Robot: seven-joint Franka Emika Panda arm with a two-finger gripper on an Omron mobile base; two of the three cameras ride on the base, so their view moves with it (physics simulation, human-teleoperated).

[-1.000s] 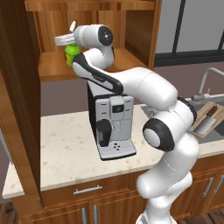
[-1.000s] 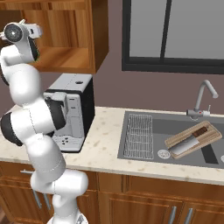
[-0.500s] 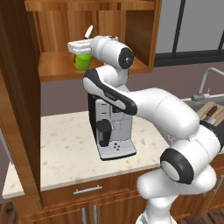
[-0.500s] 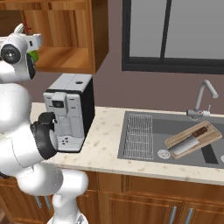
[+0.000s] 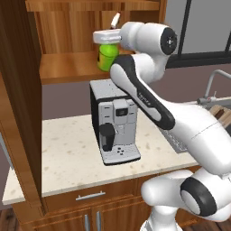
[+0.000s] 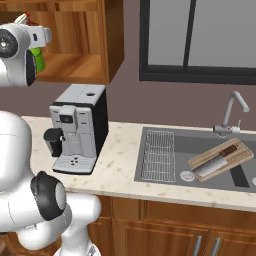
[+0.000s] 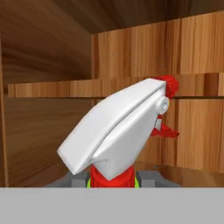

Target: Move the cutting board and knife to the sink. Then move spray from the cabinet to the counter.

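Observation:
My gripper is shut on the neck of the green spray, which hangs upright in front of the cabinet shelf, above the coffee machine. From the right base view the spray sits just under the gripper. In the hand view its white trigger nozzle and red collar stand close up against the cabinet's wooden back. The cutting board lies tilted in the sink with the knife on top of it. The beige counter stretches below.
A black and silver coffee machine stands on the counter directly beneath the held bottle. A wire rack fills the sink's left basin and a curved faucet rises behind it. The open cabinet door stands at the left.
The arm has swung, carrying the spray to the right along the shelf front and out over the coffee machine. Board and knife have stayed put.

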